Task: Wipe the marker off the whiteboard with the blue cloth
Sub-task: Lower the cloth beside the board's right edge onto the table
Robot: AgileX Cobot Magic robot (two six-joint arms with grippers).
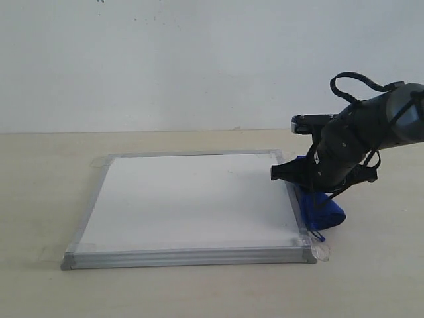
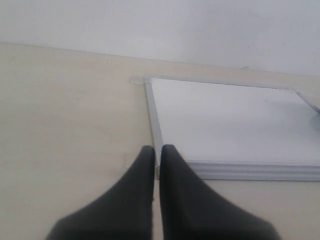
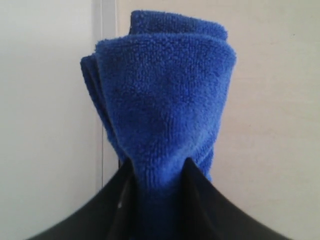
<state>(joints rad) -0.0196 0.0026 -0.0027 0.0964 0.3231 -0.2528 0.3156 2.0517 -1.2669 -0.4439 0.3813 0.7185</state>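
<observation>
The whiteboard (image 1: 192, 199) lies flat on the table, and its white surface looks plain; the marker does not show in any view. My right gripper (image 1: 306, 182) sits at the board's right edge, opening around the blue cloth (image 1: 322, 212), which rests on the table beside the frame. In the right wrist view the bunched blue cloth (image 3: 160, 100) is between the opening jaws of the right gripper (image 3: 159, 167), next to the board's metal frame (image 3: 107, 75). My left gripper (image 2: 158, 149) is shut and empty, hovering by a corner of the whiteboard (image 2: 225, 120).
A beige table (image 1: 53, 172) carries the board, with a white wall behind. Clear tape tabs (image 1: 322, 252) stick out at the board's corners. The left arm is outside the exterior view.
</observation>
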